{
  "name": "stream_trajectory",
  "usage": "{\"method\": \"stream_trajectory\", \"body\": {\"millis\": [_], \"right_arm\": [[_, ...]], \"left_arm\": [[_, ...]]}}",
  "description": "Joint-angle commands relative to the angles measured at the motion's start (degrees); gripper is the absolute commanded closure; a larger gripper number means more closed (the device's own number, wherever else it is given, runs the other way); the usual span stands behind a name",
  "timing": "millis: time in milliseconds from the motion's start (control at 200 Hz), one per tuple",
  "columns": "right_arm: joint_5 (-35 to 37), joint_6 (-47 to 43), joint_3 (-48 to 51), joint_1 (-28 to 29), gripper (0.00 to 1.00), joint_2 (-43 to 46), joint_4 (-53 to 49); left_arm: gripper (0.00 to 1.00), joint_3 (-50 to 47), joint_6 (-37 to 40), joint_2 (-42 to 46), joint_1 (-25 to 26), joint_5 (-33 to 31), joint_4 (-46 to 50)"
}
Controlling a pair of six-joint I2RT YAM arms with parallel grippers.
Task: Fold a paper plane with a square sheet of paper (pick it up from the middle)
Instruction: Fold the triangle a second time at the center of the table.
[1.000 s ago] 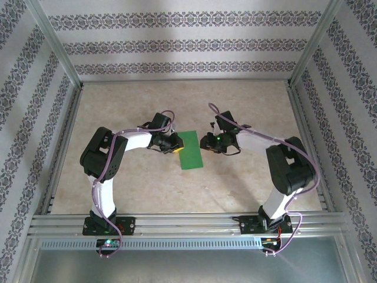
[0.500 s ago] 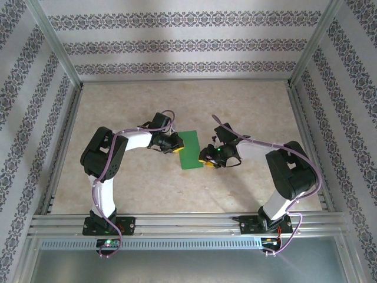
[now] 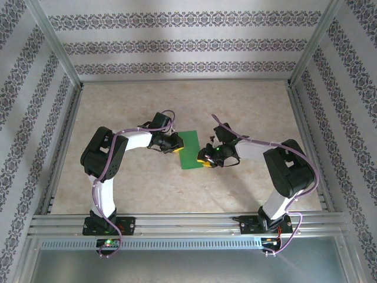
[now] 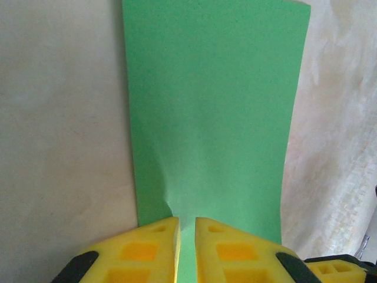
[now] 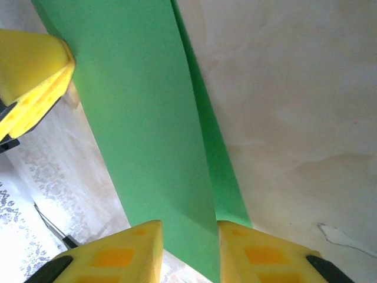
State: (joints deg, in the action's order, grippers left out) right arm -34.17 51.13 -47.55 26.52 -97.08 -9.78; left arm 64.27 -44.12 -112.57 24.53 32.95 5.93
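Observation:
The square sheet of paper is bright green and looks folded into a narrow strip, one layer over another. My left gripper is slightly open at its left edge, and the green paper runs out between the yellow fingertips. My right gripper is at the strip's near right corner. Its jaws stand apart, astride the raised upper layer. The left gripper's yellow finger shows at the strip's far side.
The beige tabletop is ringed by an aluminium frame and patterned walls. Both arm bases are bolted at the near rail. A thin crack-like mark lies on the surface right of the right jaws.
The right gripper has swung down to the strip's near right corner, and its jaws now straddle the paper. The left gripper and the paper have stayed put.

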Motion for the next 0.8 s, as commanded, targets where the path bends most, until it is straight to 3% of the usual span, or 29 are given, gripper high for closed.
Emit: {"method": "stream_trajectory", "body": {"millis": [0, 250, 340, 460, 794], "right_arm": [[-1.01, 1.33, 0.86, 0.37, 0.72, 1.35, 1.10], [0.73, 2.01, 1.06, 0.20, 0.88, 1.63, 0.78], [2.24, 1.69, 0.89, 0.18, 0.94, 1.63, 0.02], [2.71, 0.99, 0.19, 0.20, 0.98, 1.11, -1.55], [2.41, 0.11, -1.52, 0.37, 0.99, 1.80, -4.34]], "left_arm": [[0.84, 0.35, 1.14, -1.68, 0.16, -2.48, 4.06], [0.84, 0.83, 1.77, -0.55, 0.12, -2.22, 4.30], [0.83, -0.02, 2.61, 3.52, 0.42, 0.89, -0.24], [0.80, 0.78, 4.22, 6.17, 0.47, 1.25, -0.63], [0.83, 4.36, 5.89, -1.70, 0.22, -2.58, 4.87]]}}
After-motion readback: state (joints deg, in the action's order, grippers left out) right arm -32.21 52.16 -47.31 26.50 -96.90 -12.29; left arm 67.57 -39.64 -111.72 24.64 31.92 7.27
